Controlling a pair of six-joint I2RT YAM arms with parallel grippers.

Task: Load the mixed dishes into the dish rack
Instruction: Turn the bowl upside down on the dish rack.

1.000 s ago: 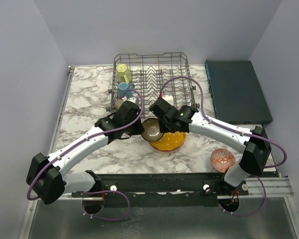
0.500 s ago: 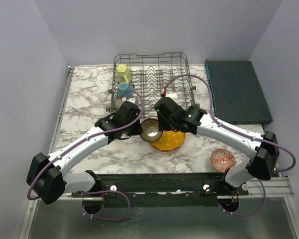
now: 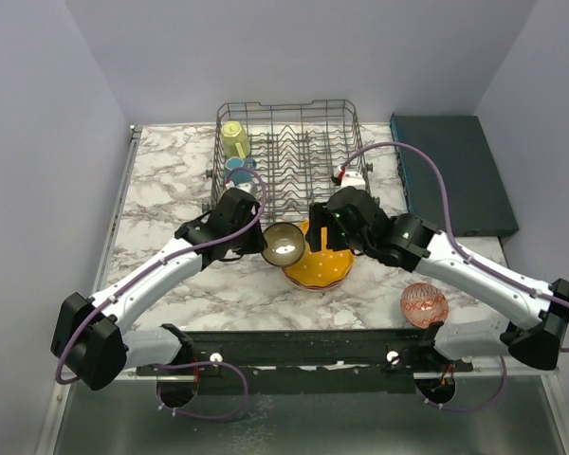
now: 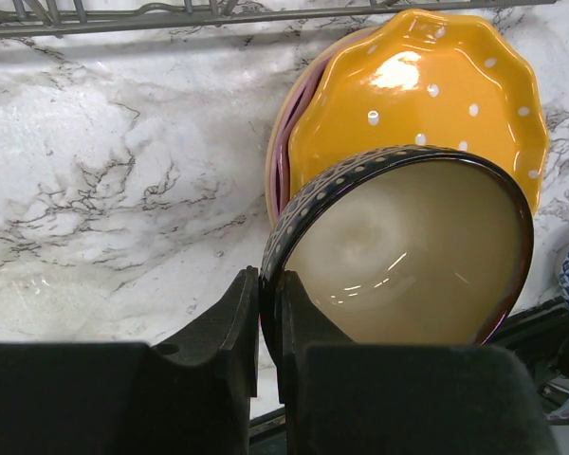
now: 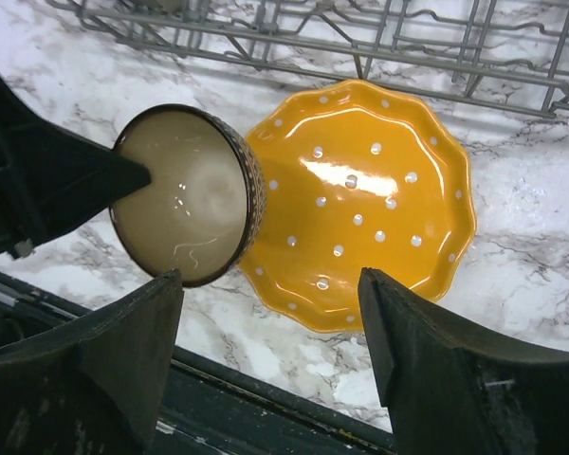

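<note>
Left gripper [image 4: 268,294] clamped on the rim of the dark brown bowl [image 4: 408,256], one finger inside the wall, one outside. Bowl hung tipped on edge above the orange plate [image 5: 360,209], just short of the dish rack [image 3: 284,104]. Right gripper [image 5: 270,275] spread wide, empty, hovering over that plate.

Risks, as judged: narrow pinch on slick glaze, so the bowl could pivot or slip and chip the plate below. The arms were close, so a knock is possible on the way into the rack.

Bowl: glossy cream inside, dotted dark outside, round. Plate: shiny, scalloped, white-dotted, stacked on a pink plate [image 4: 277,171]. Rack: thin grey wire tines. Table [image 3: 171,190]: veined marble.
</note>
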